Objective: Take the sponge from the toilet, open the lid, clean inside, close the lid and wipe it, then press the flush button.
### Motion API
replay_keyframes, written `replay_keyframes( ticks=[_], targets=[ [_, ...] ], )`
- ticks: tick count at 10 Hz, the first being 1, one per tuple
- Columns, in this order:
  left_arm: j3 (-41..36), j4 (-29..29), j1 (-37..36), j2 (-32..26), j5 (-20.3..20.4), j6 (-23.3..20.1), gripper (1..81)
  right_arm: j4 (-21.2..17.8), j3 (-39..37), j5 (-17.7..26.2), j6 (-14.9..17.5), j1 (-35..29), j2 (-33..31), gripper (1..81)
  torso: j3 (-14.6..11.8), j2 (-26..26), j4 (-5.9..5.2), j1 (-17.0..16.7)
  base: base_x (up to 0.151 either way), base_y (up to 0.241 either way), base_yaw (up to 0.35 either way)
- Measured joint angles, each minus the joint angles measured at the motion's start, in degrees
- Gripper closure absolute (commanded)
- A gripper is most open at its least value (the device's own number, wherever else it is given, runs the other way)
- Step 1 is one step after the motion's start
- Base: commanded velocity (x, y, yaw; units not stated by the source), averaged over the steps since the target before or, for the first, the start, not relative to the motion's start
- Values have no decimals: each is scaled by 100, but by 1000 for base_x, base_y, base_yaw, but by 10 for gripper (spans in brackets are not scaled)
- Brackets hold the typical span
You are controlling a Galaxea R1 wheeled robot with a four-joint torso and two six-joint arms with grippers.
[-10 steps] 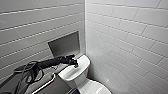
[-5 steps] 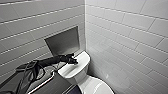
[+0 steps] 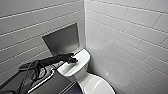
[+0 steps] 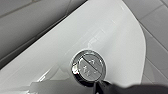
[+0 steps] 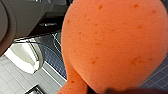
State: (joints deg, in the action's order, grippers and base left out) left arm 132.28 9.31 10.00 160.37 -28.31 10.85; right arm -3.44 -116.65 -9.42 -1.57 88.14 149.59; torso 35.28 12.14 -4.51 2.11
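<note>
While the left gripper (image 3: 73, 60) rested on the tank top (image 3: 82, 55), the right gripper (image 5: 130, 91) held the sponge (image 5: 112, 45).
In the head view the left gripper lay at mid-frame on the toilet (image 3: 83, 73). Its dark tip met the rim of the flush button (image 4: 88, 66), and it was shut. The right gripper grasped the orange sponge above dark floor tiles (image 5: 156, 78).

— Where's the toilet (image 3: 86, 75)?
— In the corner where two tiled walls (image 3: 125, 37) meet, a niche (image 3: 62, 40) in the wall behind its tank (image 3: 83, 56)
— The flush button (image 4: 88, 66)?
— Middle of the tank top, the left gripper (image 3: 73, 60) just beside it
</note>
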Motion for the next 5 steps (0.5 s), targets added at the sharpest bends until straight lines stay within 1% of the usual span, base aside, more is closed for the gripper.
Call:
replay_keyframes(
  ticks=[1, 5],
  targets=[
    [82, -9, -7, 46, 2, 0, 811, 0, 4, -27, 0, -22, -2, 811, 40, -2, 0, 2, 0, 0, 0],
    [474, -9, -44, 282, 83, 15, 811, 2, 11, -44, 0, -21, 13, 811, 44, -2, 0, 2, 0, 0, 0]
  ],
)
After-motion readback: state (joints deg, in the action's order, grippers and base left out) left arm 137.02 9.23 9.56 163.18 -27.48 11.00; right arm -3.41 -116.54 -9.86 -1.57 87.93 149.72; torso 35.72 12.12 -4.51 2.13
